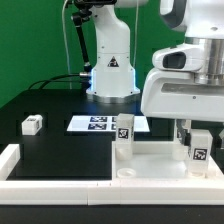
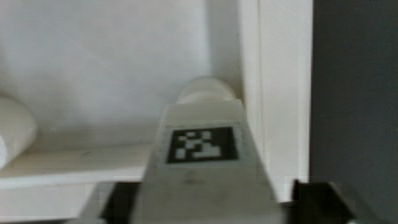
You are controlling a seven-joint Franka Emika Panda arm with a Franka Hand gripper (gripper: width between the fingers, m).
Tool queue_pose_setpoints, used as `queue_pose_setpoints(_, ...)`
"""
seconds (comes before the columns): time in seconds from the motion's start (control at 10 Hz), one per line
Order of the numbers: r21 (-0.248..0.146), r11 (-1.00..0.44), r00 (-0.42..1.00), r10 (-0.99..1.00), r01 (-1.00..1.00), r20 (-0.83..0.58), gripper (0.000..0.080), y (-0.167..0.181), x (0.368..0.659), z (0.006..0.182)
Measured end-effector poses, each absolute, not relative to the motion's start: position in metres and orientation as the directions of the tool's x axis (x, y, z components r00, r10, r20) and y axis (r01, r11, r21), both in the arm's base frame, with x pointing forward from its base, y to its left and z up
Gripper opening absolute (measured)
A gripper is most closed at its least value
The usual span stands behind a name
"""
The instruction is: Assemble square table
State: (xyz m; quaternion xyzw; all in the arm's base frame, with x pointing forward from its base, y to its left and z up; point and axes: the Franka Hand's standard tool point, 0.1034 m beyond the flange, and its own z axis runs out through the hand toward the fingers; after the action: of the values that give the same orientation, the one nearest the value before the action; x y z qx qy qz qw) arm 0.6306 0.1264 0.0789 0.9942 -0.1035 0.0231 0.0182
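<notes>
The end effector [image 1: 199, 140] is closing around a tagged white leg [image 2: 201, 143], fingers [image 2: 125, 205] not yet touching its sides, at the square table slab [image 1: 150, 168] on the black surface [image 1: 60, 150]; a second leg [image 1: 124, 131] stands upright nearby

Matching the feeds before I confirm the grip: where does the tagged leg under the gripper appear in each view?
Exterior view: the leg stands at the exterior view's lower right, on the square table top, directly beneath the gripper.
Wrist view: the leg fills the middle of the picture, between the dark fingers.
Shared landmark: the black-and-white tag on the leg's face.
</notes>
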Motion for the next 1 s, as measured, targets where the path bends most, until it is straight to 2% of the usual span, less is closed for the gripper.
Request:
queue_pose_setpoints(0.1,0.028,-0.961,0.96,-0.274,-0.276,0.052,0.0289,0.1261,0.6306,0.0788)
queue_pose_setpoints(0.4,0.013,-0.874,0.873,-0.484,-0.485,0.055,0.0289,0.1248,0.6304,0.0786)
queue_pose_setpoints(0.6,-0.036,-0.641,0.64,-0.767,-0.767,0.044,0.0289,0.1213,0.6295,0.0766)
queue_pose_setpoints(1.0,-0.104,-0.164,0.17,-0.984,-0.981,-0.046,0.029,0.1213,0.6271,0.0749)
